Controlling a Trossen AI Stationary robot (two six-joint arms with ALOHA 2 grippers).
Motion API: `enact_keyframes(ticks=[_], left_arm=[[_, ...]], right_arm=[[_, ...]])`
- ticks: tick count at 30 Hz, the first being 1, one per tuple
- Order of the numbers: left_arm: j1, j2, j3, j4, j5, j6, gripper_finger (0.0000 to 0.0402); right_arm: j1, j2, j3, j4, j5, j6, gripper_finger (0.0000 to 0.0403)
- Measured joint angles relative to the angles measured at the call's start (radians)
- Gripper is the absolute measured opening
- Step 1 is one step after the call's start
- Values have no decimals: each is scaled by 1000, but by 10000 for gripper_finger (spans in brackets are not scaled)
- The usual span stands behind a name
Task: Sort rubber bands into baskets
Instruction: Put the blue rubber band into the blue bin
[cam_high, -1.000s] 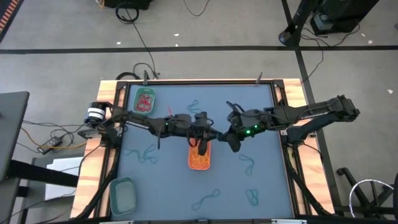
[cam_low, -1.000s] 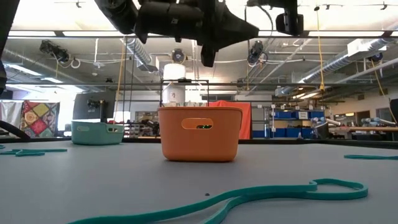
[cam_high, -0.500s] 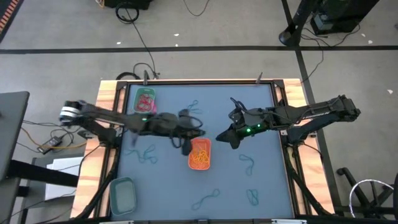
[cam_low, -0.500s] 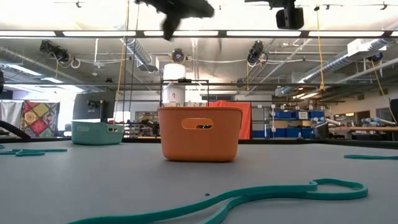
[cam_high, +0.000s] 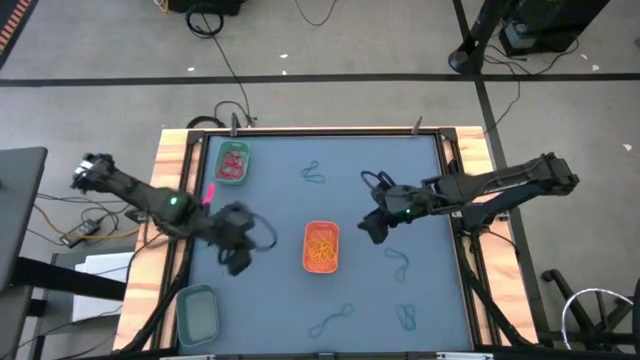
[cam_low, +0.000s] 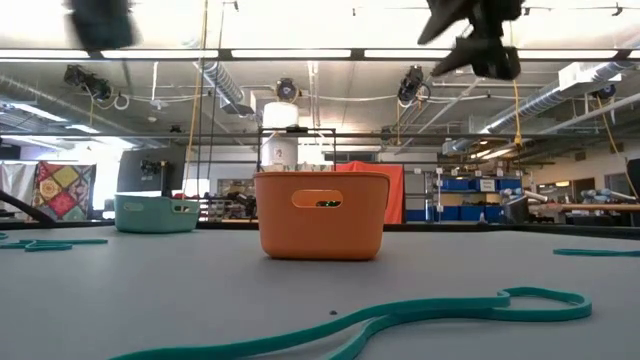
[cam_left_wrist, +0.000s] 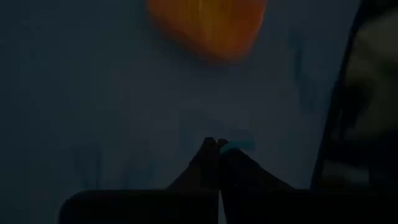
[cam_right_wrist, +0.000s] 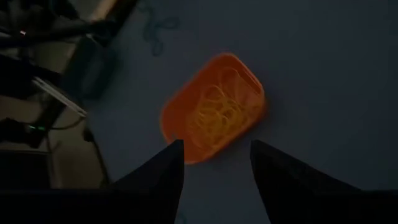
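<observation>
a: where are the grippers?
b: the left gripper (cam_high: 236, 262) hangs over the table's left part, fingers (cam_left_wrist: 208, 163) pressed together on a rubber band. the right gripper (cam_high: 368, 231) sits just right of the orange basket (cam_high: 321, 247), fingers (cam_right_wrist: 163, 172) spread apart

a: and the rubber bands?
b: orange rubber bands (cam_right_wrist: 217, 114) fill the orange basket; teal rubber bands (cam_high: 330, 321) lie loose on the table (cam_high: 280, 190); red rubber bands (cam_high: 233, 165) are in the green basket (cam_high: 232, 163)
</observation>
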Motion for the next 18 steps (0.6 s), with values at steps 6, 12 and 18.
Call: enact_keyframes(ticks=[6,12,18], left_arm=[[-174,-1,0,-213,186,-213,0],[-261,17,0,-269,399,-334,0],[-339,74,0,-275,512,-355,0]], right_arm=[[-1,1,-60,-1,-31,0,197],[-1,2,-78,0,-55,0,197],[-1,2,-78,2,-56,0,197]])
